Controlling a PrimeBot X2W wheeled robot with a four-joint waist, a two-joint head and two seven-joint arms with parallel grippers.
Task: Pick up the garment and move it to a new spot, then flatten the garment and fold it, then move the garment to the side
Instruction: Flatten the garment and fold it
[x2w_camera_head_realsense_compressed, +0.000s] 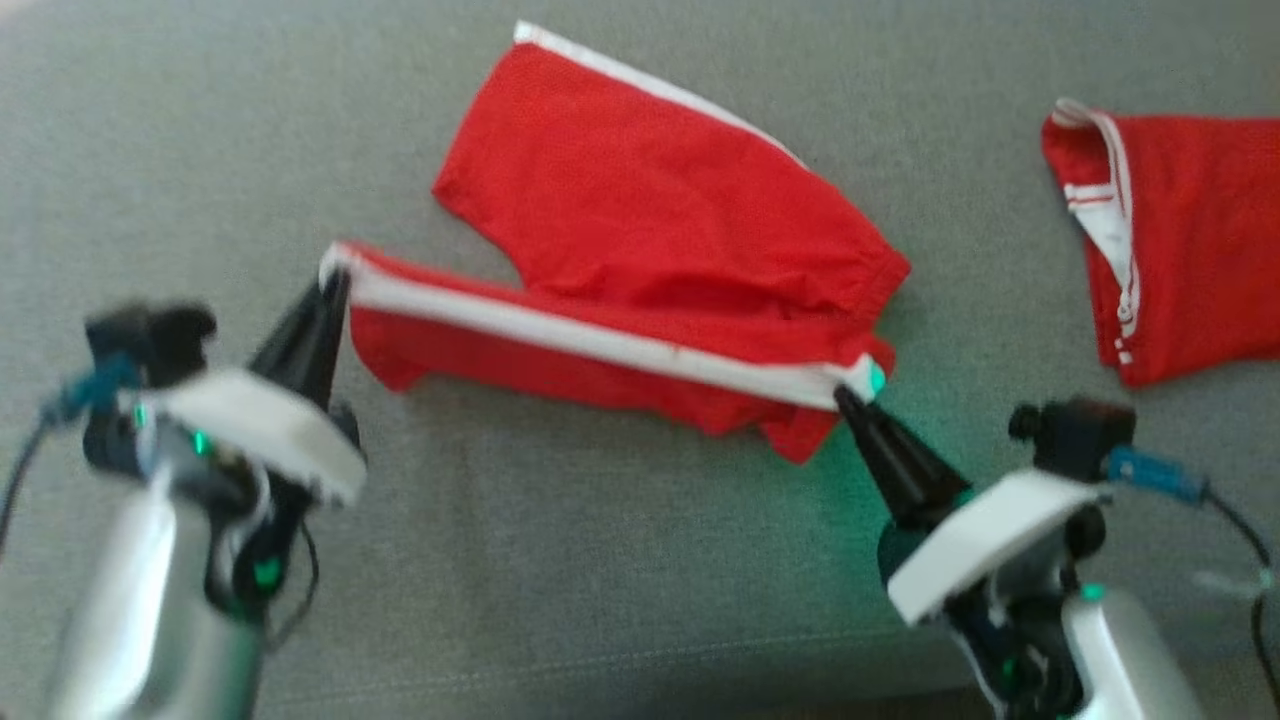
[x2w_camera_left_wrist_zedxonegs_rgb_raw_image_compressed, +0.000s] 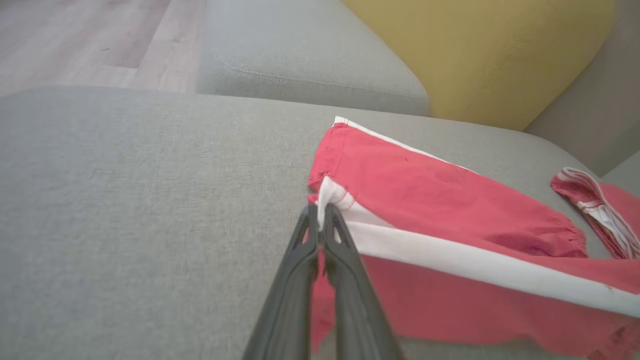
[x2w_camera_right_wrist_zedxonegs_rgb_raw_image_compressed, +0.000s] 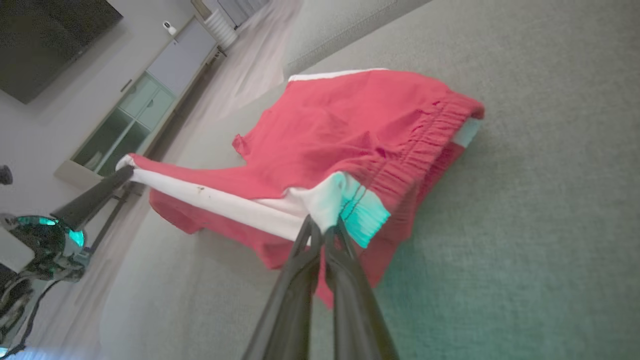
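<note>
The garment (x2w_camera_head_realsense_compressed: 650, 210) is a pair of red shorts with a white side stripe, lying on a grey cushion. Its near leg is lifted and stretched taut between both grippers, while the far leg lies flat. My left gripper (x2w_camera_head_realsense_compressed: 333, 283) is shut on the hem end of the white stripe (x2w_camera_left_wrist_zedxonegs_rgb_raw_image_compressed: 330, 192). My right gripper (x2w_camera_head_realsense_compressed: 848, 395) is shut on the waistband end of that stripe (x2w_camera_right_wrist_zedxonegs_rgb_raw_image_compressed: 332, 200). The left wrist view shows the left gripper (x2w_camera_left_wrist_zedxonegs_rgb_raw_image_compressed: 319, 210) pinching the cloth. The right wrist view shows the right gripper (x2w_camera_right_wrist_zedxonegs_rgb_raw_image_compressed: 322, 227) pinching it, with the left gripper (x2w_camera_right_wrist_zedxonegs_rgb_raw_image_compressed: 125, 172) at the far end.
A second red garment with white trim (x2w_camera_head_realsense_compressed: 1180, 230) lies at the right edge of the grey cushion (x2w_camera_head_realsense_compressed: 600, 560). A yellow cushion (x2w_camera_left_wrist_zedxonegs_rgb_raw_image_compressed: 475, 55) stands behind in the left wrist view. Wooden floor (x2w_camera_left_wrist_zedxonegs_rgb_raw_image_compressed: 75, 40) lies beyond the cushion's edge.
</note>
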